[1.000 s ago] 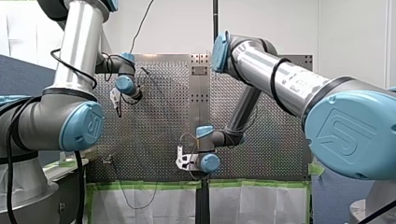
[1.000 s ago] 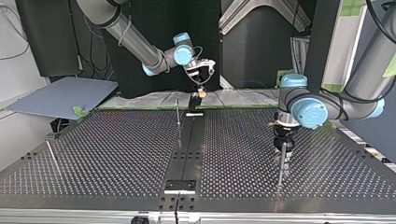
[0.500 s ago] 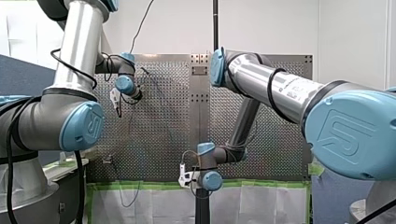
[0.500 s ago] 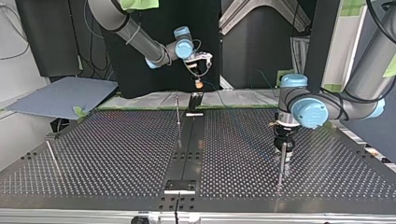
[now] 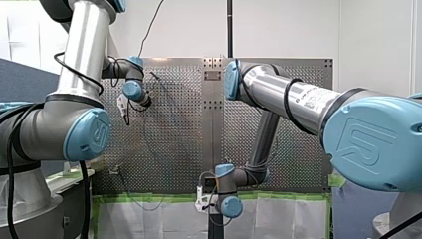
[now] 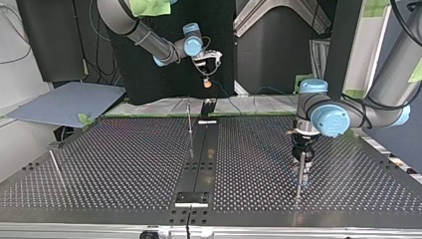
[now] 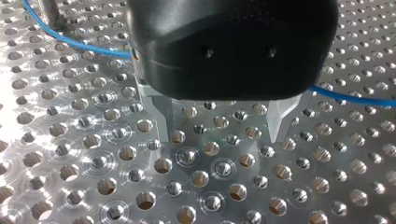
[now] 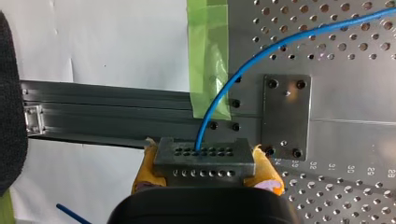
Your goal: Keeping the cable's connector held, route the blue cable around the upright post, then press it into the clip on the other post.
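between yellow pads [image 8: 145, 171], connector [image 8: 204, 158] of blue cable [image 8: 219, 93]

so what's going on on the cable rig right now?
My right pincer is shut on the cable's connector, raised off the edge of the perforated table, and the blue cable runs from it back over the table. My left pincer hangs open and empty just above the table, with the cable passing behind it near an upright post.
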You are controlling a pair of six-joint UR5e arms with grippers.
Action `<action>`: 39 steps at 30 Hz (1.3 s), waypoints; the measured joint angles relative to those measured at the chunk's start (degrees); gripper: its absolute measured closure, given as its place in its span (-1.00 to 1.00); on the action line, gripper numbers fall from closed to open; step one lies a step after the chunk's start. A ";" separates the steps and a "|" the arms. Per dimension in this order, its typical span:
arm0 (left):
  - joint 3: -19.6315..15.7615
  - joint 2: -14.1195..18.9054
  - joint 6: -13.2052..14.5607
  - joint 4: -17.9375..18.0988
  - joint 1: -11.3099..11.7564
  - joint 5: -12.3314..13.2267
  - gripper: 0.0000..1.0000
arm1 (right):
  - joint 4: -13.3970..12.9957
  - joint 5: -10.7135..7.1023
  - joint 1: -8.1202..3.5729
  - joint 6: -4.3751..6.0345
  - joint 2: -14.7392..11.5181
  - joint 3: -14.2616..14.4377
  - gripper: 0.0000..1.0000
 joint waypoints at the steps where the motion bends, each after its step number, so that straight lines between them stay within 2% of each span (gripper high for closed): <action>1: 0.00 0.00 -0.01 -0.01 -0.01 -0.01 -1.00 | -0.04 0.01 -0.04 0.00 0.12 0.04 1.00; 10: -0.01 0.00 -0.39 -0.11 -0.11 -0.03 -1.00 | -1.22 0.37 -0.71 0.07 2.57 0.58 1.00; 23: 0.01 0.00 -0.88 -0.11 0.00 -0.09 -1.00 | -7.81 1.38 -3.61 0.62 2.84 5.44 1.00; 26: 0.01 0.00 -0.93 -0.13 0.03 -0.12 -1.00 | -8.58 1.48 -4.17 0.59 2.16 6.36 1.00; 32: 0.01 0.00 -1.10 -0.15 0.07 -0.14 -1.00 | -9.83 1.80 -4.96 0.47 -1.11 8.87 1.00; 39: 0.01 0.00 -1.28 -0.18 0.15 -0.17 -1.00 | -13.54 2.53 -6.08 0.53 -5.22 13.36 1.00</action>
